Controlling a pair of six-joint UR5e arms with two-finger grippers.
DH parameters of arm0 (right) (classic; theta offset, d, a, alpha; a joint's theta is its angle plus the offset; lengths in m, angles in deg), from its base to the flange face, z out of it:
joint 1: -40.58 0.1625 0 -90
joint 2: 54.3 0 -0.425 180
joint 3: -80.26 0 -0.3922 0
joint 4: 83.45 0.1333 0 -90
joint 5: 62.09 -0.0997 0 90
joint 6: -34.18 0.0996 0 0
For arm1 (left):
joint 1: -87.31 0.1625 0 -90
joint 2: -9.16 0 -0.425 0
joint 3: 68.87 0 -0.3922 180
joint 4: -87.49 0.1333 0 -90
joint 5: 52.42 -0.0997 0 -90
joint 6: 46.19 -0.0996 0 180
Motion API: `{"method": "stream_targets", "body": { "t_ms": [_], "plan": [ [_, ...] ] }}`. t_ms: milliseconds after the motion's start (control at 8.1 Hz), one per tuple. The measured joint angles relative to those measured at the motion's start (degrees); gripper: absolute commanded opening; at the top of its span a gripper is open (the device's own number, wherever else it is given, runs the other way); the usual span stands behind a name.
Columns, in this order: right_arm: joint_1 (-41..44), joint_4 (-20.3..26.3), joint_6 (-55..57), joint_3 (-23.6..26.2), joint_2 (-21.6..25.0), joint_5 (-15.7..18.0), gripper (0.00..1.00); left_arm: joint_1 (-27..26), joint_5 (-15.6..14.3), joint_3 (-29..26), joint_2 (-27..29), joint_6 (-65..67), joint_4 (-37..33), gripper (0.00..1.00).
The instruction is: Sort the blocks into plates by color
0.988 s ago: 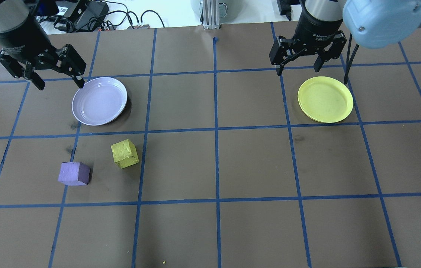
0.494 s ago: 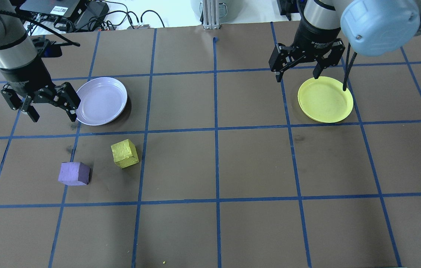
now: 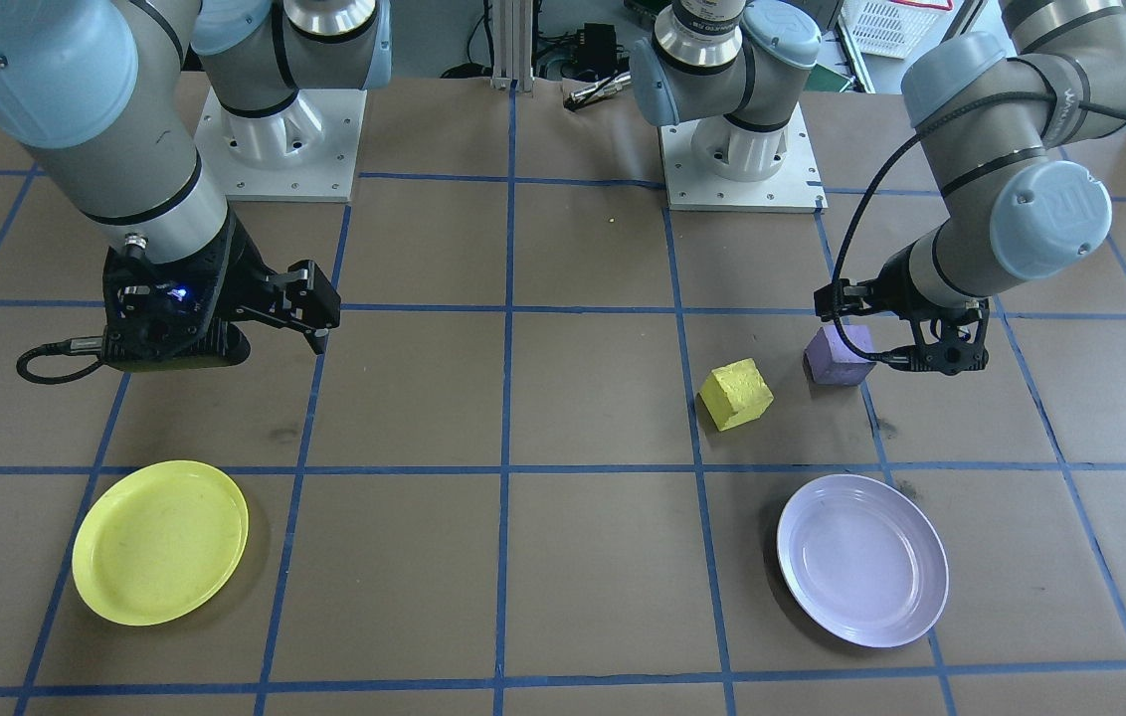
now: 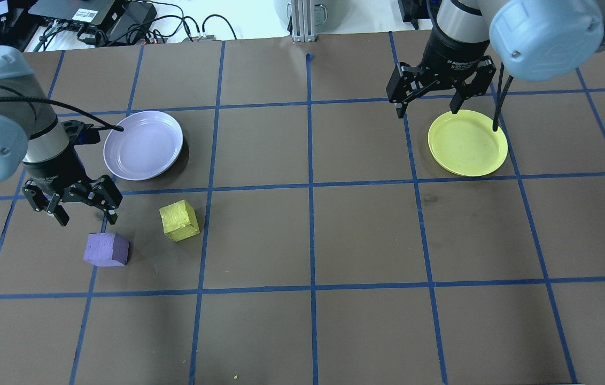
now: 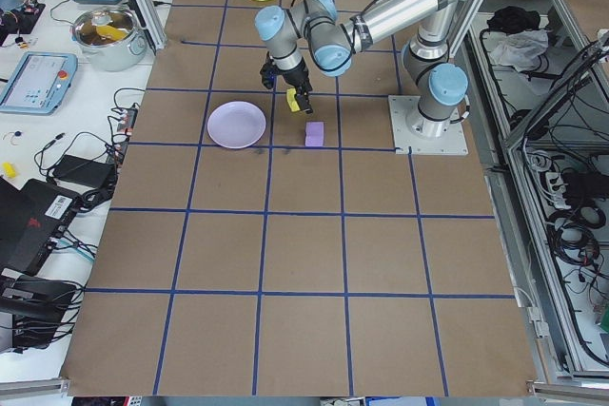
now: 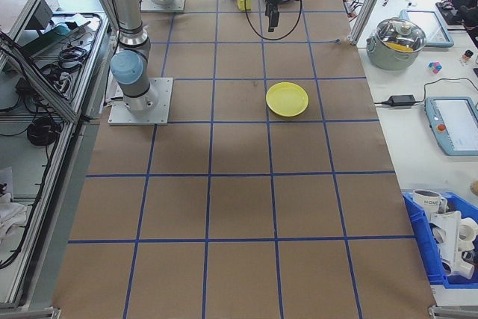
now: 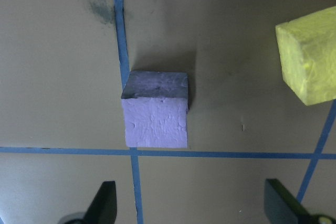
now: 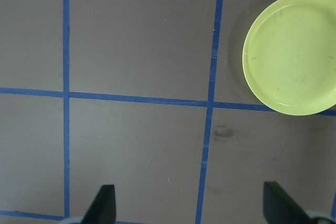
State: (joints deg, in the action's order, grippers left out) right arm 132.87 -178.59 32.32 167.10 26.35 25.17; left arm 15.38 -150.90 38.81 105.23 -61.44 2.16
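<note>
Left gripper (image 4: 84, 212) above the purple block (image 4: 106, 249), jaws wide and empty.

The purple block sits on the table (image 4: 366, 235) just below and ahead of those open jaws, untouched; the yellow block (image 4: 179, 220) lies near it to one side, and the lavender plate (image 4: 143, 145) is just beyond. Well apart, the right gripper (image 4: 429, 102) hangs with jaws wide and empty high above the table, off to one side of the yellow plate (image 4: 467, 143).

Yellow block (image 7: 310, 61) cut by the left wrist view's edge; perhaps half hidden in exterior left.
</note>
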Motion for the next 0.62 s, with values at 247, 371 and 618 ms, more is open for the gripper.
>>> {"method": "stream_targets", "body": {
  "t_ms": [247, 371, 618],
  "plan": [
    [0.0, 0.08, -0.06, 0.0, -0.09, 0.02, 1.0, 3.2, -0.16, 2.61, 2.05, -4.59, 1.93, 1.0],
    [0.0, 0.08, -0.11, 0.0, -0.12, 0.03, 1.0, 4.45, -0.08, 3.25, 3.53, -6.24, 2.11, 1.0],
    [0.0, 0.08, -0.16, 0.01, -0.2, 0.09, 1.0, 5.36, 1.44, 3.95, 5.77, -6.61, 2.65, 1.0]
  ]
}}
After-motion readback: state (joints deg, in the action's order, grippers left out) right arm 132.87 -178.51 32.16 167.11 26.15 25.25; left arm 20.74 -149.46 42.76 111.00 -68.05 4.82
